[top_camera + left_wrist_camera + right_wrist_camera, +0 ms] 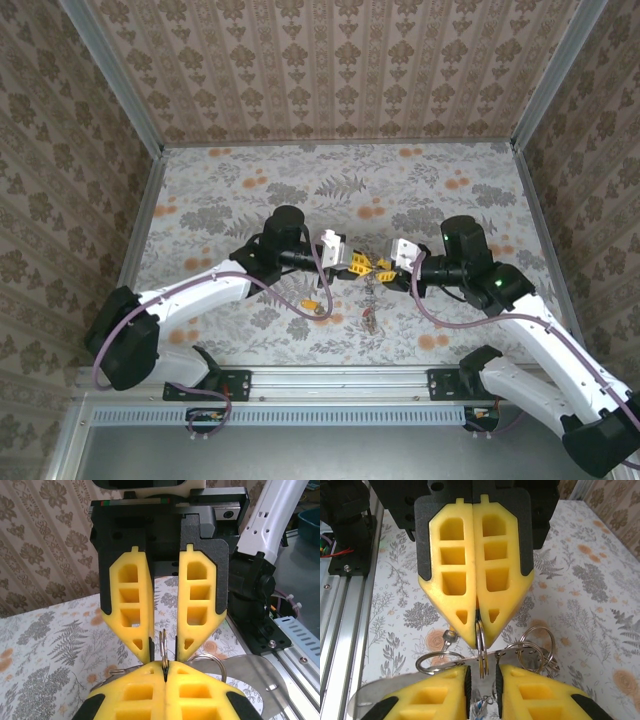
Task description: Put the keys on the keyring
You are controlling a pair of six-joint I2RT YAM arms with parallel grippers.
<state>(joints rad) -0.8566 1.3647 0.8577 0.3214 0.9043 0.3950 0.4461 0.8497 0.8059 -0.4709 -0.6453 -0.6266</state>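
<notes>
The two grippers meet tip to tip above the middle of the table. My left gripper (362,266) (164,666) is shut on the thin grey keyring (163,647), which it holds edge-on. My right gripper (385,268) (481,672) faces it, open, with the keyring (481,655) standing in the gap between its pads and touching neither. More metal rings (535,640) and a flat metal strip (520,652) hang at the grip. A small silver key (449,638) and blue-headed keys (482,707) dangle below. A yellow-headed key (312,305) lies on the table.
The floral table (250,200) is walled on three sides by patterned panels. An aluminium rail (330,378) runs along the near edge, where the arm bases are bolted. A small cluster of keys (371,318) lies just below the grippers.
</notes>
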